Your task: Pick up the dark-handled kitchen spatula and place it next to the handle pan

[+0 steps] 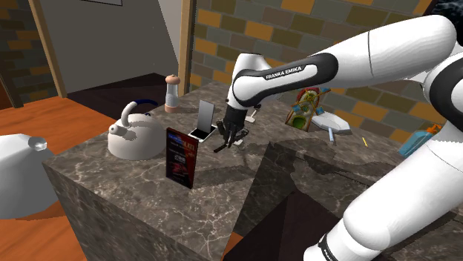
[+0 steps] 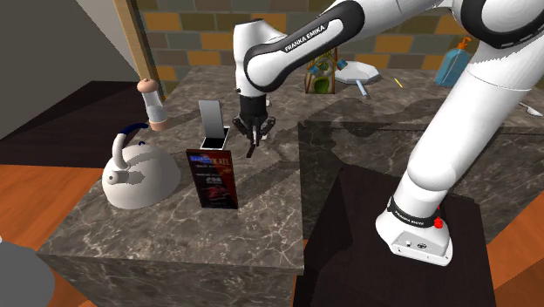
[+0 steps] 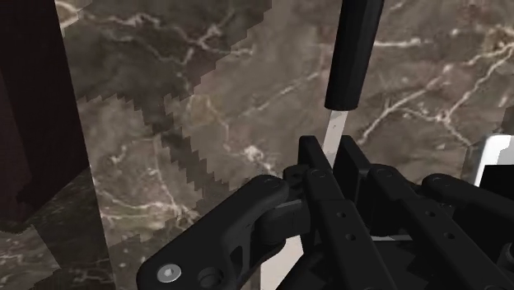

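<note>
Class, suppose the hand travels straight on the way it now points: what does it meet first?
Probably the dark marble counter; the spatula clasped in the hand pokes ahead, so its dark handle likely touches first.

The white arm bears "FRANKA EMIKA" in white on its dark forearm band, while the dark box's print is illegible.

You see the pincer clasping the spatula above the desk, its dark handle pointing down, near an upright dark box and white kettle.
</note>
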### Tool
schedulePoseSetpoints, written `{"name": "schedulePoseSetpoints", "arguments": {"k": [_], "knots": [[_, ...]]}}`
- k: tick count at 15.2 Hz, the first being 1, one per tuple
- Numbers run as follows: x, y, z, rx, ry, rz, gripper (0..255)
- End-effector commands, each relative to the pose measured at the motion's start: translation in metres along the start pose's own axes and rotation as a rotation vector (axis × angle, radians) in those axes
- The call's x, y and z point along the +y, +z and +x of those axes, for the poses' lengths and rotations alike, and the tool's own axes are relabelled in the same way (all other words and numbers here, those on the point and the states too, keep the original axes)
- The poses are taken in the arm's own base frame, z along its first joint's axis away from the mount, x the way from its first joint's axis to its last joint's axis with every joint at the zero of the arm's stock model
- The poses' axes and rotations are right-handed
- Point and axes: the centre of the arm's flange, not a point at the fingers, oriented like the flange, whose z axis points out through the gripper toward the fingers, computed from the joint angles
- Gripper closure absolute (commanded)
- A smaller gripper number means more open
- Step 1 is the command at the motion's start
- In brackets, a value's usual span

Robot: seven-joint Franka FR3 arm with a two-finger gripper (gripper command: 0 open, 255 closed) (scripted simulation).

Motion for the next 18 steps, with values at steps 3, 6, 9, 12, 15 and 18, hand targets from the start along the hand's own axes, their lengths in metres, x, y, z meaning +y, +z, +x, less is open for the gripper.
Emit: {"name": "schedulePoseSetpoints", "arguments": {"k": [3, 6, 9, 12, 15, 18], "knots": [[0.000, -0.021, -0.001, 0.000, 0.000, 0.000, 255], [0.000, -0.037, -0.002, 0.000, 0.000, 0.000, 255], [0.000, -0.053, -0.003, 0.000, 0.000, 0.000, 255], [0.000, -0.069, -0.004, 0.000, 0.000, 0.000, 255], [0.020, -0.073, 0.013, 0.000, 0.000, 0.000, 255], [0.049, -0.075, 0.040, 0.000, 0.000, 0.000, 255]]}}
